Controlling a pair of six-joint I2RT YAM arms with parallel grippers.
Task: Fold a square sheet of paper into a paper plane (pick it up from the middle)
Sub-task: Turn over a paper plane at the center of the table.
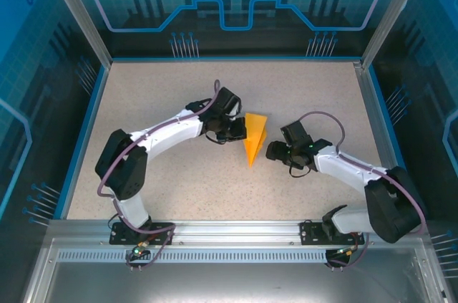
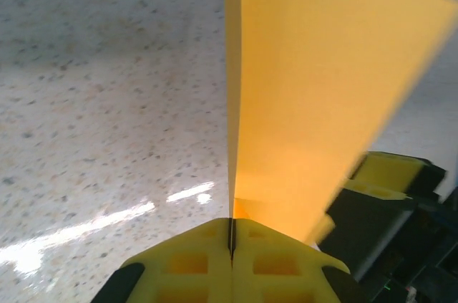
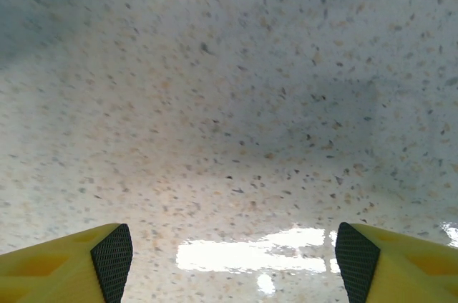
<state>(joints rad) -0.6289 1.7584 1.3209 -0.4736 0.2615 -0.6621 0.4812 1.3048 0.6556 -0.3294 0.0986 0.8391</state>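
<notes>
The square sheet of paper (image 1: 256,135) is orange-yellow and folded into a pointed wedge, its tip toward the near edge of the table. It is held up in the air over the table's middle. My left gripper (image 1: 240,130) is shut on the paper's left edge. In the left wrist view the sheet (image 2: 322,88) rises from between the closed yellow fingers (image 2: 186,263), pinched at the left gripper (image 2: 231,235). My right gripper (image 1: 275,152) stands open just right of the paper's tip, apart from it. In the right wrist view the right gripper (image 3: 232,260) holds nothing, with speckled table between its pads.
The speckled table (image 1: 157,95) is bounded by a blue rim and transparent walls (image 1: 86,38) on three sides. A metal rail (image 1: 229,235) carrying both arm bases runs along the near edge. Part of the right gripper (image 2: 393,181) shows behind the paper in the left wrist view.
</notes>
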